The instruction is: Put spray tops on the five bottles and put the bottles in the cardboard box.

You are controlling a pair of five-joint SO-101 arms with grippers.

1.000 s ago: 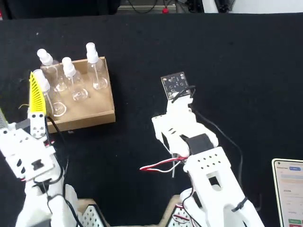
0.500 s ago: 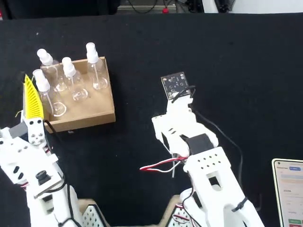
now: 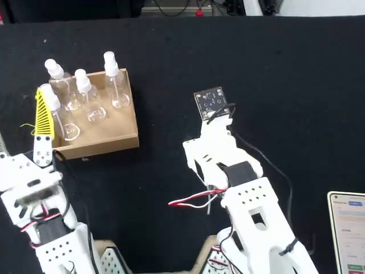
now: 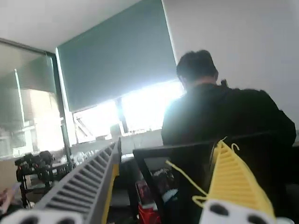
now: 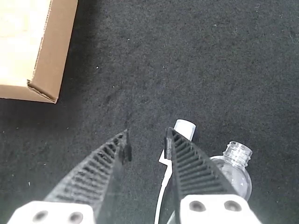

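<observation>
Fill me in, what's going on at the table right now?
Four capped bottles stand in the cardboard box. The fifth bottle sits uncapped on the table, with a loose spray top right beside it. The right gripper is open just over that spray top and grips nothing. The left gripper is open and empty at the box's left edge, tilted up toward the room.
</observation>
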